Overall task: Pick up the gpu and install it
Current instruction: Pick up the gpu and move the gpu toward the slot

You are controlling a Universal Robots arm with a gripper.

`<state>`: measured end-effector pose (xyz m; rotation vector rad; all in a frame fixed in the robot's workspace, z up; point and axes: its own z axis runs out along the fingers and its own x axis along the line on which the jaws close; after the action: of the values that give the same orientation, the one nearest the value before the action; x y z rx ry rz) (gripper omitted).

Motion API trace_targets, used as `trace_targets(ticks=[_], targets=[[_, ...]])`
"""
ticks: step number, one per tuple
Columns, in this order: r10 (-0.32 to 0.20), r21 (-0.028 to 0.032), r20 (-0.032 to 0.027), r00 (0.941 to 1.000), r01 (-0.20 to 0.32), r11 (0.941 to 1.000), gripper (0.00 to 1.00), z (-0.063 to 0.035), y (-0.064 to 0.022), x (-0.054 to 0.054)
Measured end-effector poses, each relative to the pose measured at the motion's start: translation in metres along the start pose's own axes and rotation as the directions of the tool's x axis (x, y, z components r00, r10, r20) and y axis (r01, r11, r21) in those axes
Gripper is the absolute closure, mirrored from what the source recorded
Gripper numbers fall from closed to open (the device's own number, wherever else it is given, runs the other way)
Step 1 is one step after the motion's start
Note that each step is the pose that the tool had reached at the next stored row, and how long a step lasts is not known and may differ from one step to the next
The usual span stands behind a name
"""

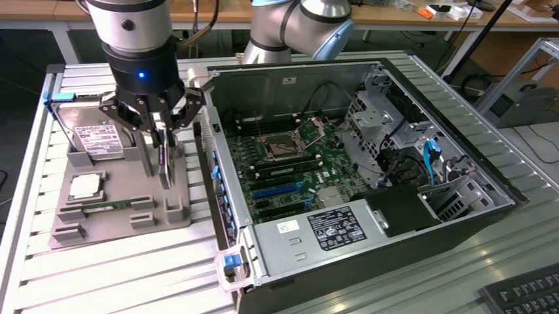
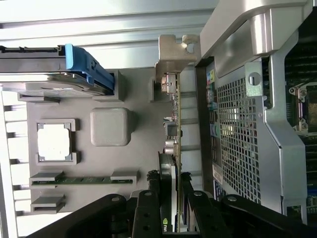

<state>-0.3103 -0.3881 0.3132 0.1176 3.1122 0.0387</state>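
1. Ribbed aluminium counter (image 1: 105,275), carrying everything.
2. Open black computer case (image 1: 410,261) on the exterior view's right, motherboard (image 1: 288,163) exposed.
3. Grey parts tray (image 1: 122,226) just beside the case, holding a hard drive (image 1: 96,139) and a RAM stick (image 1: 105,208).
4. Black hand (image 1: 162,134) above the tray, closed on the gpu (image 1: 165,167) from both flat sides.
5. Thin dark gpu standing on edge, upright, at the tray side nearest the case; unclear whether seated in its holder or just clear of it.
6. Silver end bracket (image 2: 171,54) on the gpu, close to the case wall.
7. Judged best for this pick-up: firm, even grip, straight vertical lift, card kept upright, bracket kept off the case wall.
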Motion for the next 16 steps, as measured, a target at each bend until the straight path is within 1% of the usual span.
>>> trace_targets(ticks=[9, 14, 16], targets=[[0.000, 0.0000, -0.0001, 1.0000, 0.000, 1.0000, 0.73, -0.0062, 0.0001, 0.000], [0.000, 0.0001, -0.0001, 1.0000, 0.000, 1.0000, 0.73, -0.0109, 0.0003, 0.000], [0.000, 0.0001, -0.0001, 1.0000, 0.000, 1.0000, 0.73, -0.0143, 0.0004, 0.000]])
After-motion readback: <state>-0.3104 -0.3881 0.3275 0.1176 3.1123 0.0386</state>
